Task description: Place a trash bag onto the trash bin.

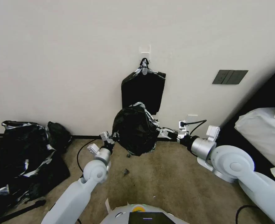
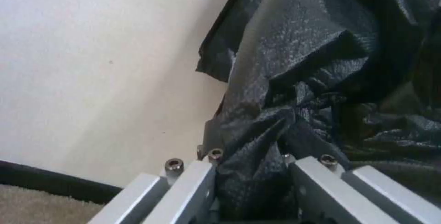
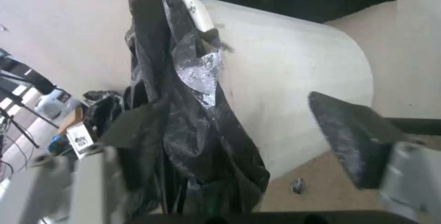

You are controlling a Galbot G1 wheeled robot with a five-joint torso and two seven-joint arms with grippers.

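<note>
Your thin, wrinkly black plastic trash bag point(image 1: 134, 130) hangs draped over the small cream-white plastic trash bin point(image 3: 294, 79), low against the wall just above the carpet. Your left tool point(image 2: 250, 179) is clamped on a bunched fold of the bag's film at its left side. Your right tool point(image 1: 166, 133) sits at the bag's right edge, fingers spread apart and gripping nothing. Expect the film to be light, limp and slippery; pinch gathered folds near the hem rather than a single taut layer, which could tear.
</note>
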